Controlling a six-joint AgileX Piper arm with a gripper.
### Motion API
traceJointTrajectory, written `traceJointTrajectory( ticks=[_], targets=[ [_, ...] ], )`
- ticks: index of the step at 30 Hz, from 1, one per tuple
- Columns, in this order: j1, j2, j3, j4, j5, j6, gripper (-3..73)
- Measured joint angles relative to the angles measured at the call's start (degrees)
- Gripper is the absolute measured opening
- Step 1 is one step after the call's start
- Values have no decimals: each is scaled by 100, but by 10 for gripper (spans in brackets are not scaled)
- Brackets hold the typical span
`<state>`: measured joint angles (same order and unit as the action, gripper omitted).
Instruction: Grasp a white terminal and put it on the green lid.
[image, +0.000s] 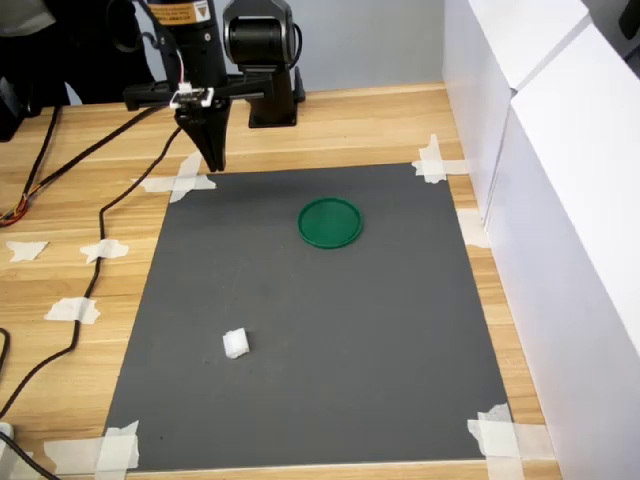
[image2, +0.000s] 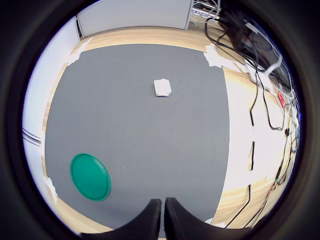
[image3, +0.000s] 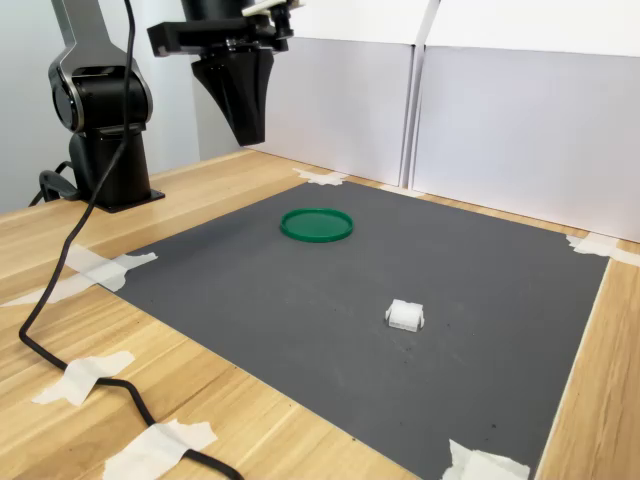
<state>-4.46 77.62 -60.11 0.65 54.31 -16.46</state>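
I see the grey mat (image: 310, 330) taped to the wooden table (image: 90, 200) beside the white panels (image: 560, 200). My arm's upper links are cut off in both exterior views. The gripper (image: 214, 160) hangs above the mat's far edge, on the first exterior view's left, its fingers pressed nearly together with nothing between them. The green lid (image: 330, 222) lies flat and bare. The white terminal (image: 235, 344) sits well apart from it, its details too small to read.

Green lid (image: 330, 222) (white terminal (image: 235, 343))
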Motion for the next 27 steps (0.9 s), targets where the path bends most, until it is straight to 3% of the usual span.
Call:
traceJointTrajectory(
  ticks=[3,8,12,15,20,27],
  targets=[
    [0,525,-570,6,245,-348,150],
    [0,1329,-1371,22,462,-561,412],
    [0,1876,-1925,22,481,-595,572],
    [0,2330,-2323,22,524,-595,625],
    [0,3167,-2835,95,642,-641,642],
    [0,3874,-3304,538,678,-1021,644]
  ],
)
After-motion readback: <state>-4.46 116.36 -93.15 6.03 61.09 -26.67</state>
